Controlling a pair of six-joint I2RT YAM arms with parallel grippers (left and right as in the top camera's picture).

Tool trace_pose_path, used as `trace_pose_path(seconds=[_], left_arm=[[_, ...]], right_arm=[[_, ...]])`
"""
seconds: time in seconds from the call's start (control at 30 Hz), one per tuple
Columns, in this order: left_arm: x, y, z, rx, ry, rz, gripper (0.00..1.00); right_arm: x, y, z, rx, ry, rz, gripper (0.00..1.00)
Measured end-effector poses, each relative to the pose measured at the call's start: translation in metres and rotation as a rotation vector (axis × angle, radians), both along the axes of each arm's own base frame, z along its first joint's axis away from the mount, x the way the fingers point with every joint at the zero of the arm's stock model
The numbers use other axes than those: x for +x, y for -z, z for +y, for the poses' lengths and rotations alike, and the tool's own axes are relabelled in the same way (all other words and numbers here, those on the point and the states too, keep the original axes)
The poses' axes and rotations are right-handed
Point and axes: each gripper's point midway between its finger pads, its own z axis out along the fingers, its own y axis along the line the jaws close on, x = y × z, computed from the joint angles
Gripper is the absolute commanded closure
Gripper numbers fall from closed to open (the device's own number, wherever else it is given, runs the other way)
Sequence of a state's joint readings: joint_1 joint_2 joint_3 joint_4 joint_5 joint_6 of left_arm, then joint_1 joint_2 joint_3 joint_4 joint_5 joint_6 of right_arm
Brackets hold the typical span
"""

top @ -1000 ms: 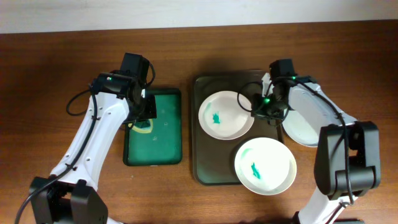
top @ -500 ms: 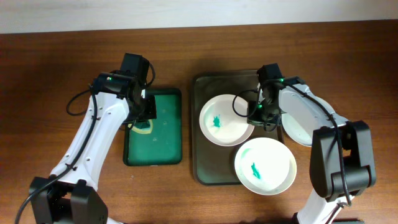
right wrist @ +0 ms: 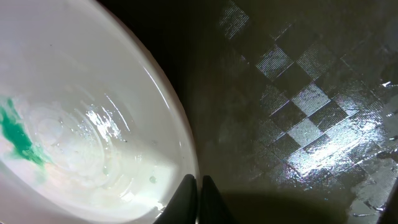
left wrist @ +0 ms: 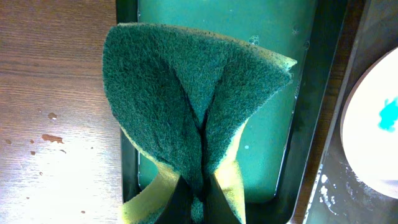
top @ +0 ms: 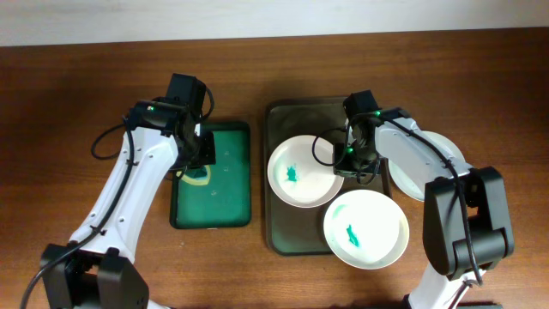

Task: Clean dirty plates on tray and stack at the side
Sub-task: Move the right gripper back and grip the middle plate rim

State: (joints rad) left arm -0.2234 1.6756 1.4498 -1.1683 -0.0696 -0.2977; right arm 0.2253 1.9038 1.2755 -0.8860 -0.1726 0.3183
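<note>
dark grey-brown rectangular tray (top: 283,233), low rim, wet patterned floor; every place below is given from it.

- item 1: white round shallow plate (top: 300,176) with a teal smear, on the tray's upper left. the right gripper (top: 352,162) is clenched on the plate's right rim. in the wrist view its fingertips (right wrist: 185,202) meet with almost no gap at the rim edge.
- item 2: second white plate (top: 366,227), also smeared, at the tray's lower-right corner and overhanging the rim.
- item 3: third white plate (top: 413,189), off the tray to its right, largely under the right arm. whether it is smeared cannot be told.
- item 4: green scouring sponge with yellow backing (left wrist: 193,99), folded and clamped in the left gripper (left wrist: 198,205). it hangs over the small bright green tray (top: 227,199) left of the tray.

likely hazards:
- the narrow pinch on a wet rim may slip, dropping or tipping item 1.
- item 1 lies close to item 2, so a nudge could push the overhanging plate off the tray.
- scrubbing pressure could work the folded sponge out of the left gripper's hold.
</note>
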Motion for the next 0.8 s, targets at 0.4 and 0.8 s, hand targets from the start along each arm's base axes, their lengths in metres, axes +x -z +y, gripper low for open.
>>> trace_pose_path(seconds=[0.4,0.8], left_arm=[[0.000,0.000,0.000,0.001,0.000,0.001,1.00],[0.002,0.000,0.000,-0.002,0.000,-0.010,1.00]], right_arm=[[0.013,0.000,-0.003,-0.022,0.003,-0.055,0.57],[0.027,0.006,-0.002,-0.016,0.005,-0.129,0.79]])
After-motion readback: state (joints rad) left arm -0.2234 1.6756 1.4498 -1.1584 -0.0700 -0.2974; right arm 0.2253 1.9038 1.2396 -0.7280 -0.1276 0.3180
